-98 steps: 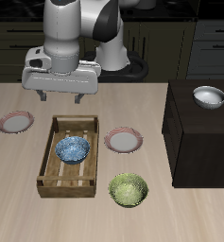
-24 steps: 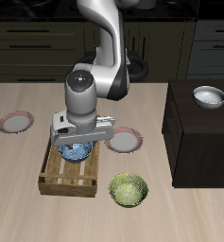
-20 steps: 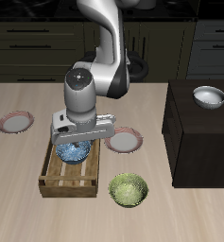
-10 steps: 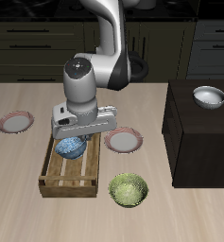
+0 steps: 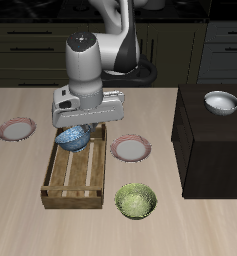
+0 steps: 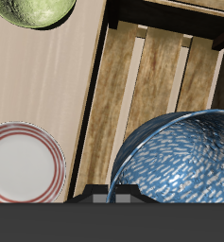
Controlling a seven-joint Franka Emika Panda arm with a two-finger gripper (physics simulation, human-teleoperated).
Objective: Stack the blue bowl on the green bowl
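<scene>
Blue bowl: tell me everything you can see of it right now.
The blue bowl is small and round, glazed in mottled blue with white speckles, ceramic by its look. It hangs just under the gripper, raised above the wooden crate near the crate's back end, apparently lifted clear of the slats. It looks roughly upright, perhaps slightly tilted. In the wrist view its rim and speckled inside fill the space next to the gripper, with bare slats beyond. The exact finger contact is hidden.

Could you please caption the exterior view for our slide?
Gripper holds the blue bowl above the wooden crate; green bowl waits nearby.
</scene>
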